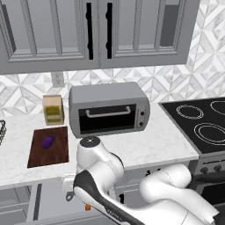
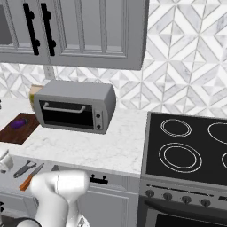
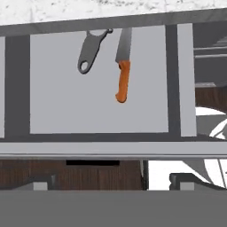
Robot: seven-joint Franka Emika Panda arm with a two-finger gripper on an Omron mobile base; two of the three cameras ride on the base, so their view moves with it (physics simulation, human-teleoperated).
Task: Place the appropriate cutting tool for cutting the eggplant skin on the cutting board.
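Near the top of the hand view we see the peeler (image 3: 91, 50) lying in an open drawer (image 3: 97, 111), just left of the orange-handled knife (image 3: 123, 66) and apart from it. At mid left of the left base view, the eggplant (image 1: 47, 141) rests on the cutting board (image 1: 55, 154) on the worktop (image 1: 158, 143), left of the toaster oven (image 1: 110, 109). We can tell the gripper is wide open.

Both base views looked down on the toaster oven (image 1: 109, 110) (image 2: 75, 105) from the front; the hand view faced down into the drawer (image 3: 99, 80), close.
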